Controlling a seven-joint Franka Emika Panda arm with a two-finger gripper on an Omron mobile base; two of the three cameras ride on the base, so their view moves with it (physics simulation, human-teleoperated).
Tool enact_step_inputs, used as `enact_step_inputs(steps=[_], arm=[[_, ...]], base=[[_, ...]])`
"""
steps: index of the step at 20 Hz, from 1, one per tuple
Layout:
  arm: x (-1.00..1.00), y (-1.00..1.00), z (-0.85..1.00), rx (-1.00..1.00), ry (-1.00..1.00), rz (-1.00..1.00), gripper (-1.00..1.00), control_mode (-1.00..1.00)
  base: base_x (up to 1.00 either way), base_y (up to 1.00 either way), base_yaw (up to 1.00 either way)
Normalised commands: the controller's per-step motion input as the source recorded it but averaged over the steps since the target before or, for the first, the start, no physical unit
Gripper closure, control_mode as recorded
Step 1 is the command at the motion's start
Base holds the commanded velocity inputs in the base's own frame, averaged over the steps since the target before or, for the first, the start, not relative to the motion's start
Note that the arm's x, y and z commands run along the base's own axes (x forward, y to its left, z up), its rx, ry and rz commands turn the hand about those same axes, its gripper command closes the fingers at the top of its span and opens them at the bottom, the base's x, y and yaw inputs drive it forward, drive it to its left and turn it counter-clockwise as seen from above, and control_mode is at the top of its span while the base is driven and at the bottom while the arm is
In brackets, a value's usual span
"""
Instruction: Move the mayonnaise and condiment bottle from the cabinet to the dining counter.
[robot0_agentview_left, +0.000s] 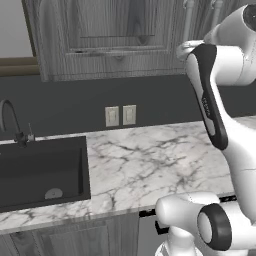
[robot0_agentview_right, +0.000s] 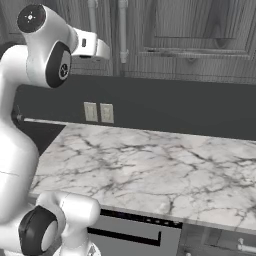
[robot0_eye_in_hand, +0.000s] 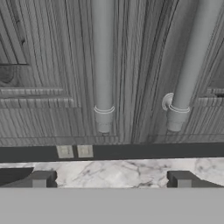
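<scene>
Cabinet (robot0_eye_in_hand: 48, 65) is dead ahead of the fingers (robot0_eye_in_hand: 113, 179) and above them: grey wood-grain upper unit, both doors shut. Mayonnaise and condiment bottle are presumably behind those doors; nothing of them can be made out, so their exact spot on the shelf is unknown.

Marble tabletop (robot0_agentview_left: 150, 160) runs below and in front of the fingers, with the black sink (robot0_agentview_left: 40, 172) off to their left and a dark backsplash between tabletop and cabinet. This is the sink worktop, not the dining counter.

Two vertical bar handles hang on the door fronts straight ahead: left handle (robot0_eye_in_hand: 103, 65) just left of the finger line, right handle (robot0_eye_in_hand: 190, 65) further right. Twin wall outlets (robot0_eye_in_hand: 74, 151) sit below the left handle, on the backsplash.

Fingers are spread fully wide, holding nothing, not touching either handle.

Step in hand, as I read it: approach to open the cabinet, so the task is barely started. Next move calls for advancing and lifting to one handle, centring it between the fingers, closing, then pulling along the door's swing arc. Risk: pads slipping off the round bar.
</scene>
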Motion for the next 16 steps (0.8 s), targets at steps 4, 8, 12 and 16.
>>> enact_step_inputs(steps=[4, 8, 12, 16], arm=[[0.34, 0.0, 0.32, 0.0, 0.0, 0.0, -1.0, -1.0], [0.28, 0.01, 0.09, -0.01, 0.0, 0.0, -1.0, -1.0], [0.31, -0.03, 0.01, -0.02, 0.0, 0.0, -1.0, -1.0], [0.4, 0.0, 0.0, 0.0, 0.0, 0.0, -1.0, -1.0]], base=[[0.0, 0.0, 0.0], [0.0, 0.0, 0.0], [0.0, 0.0, 0.0], [0.0, 0.0, 0.0]])
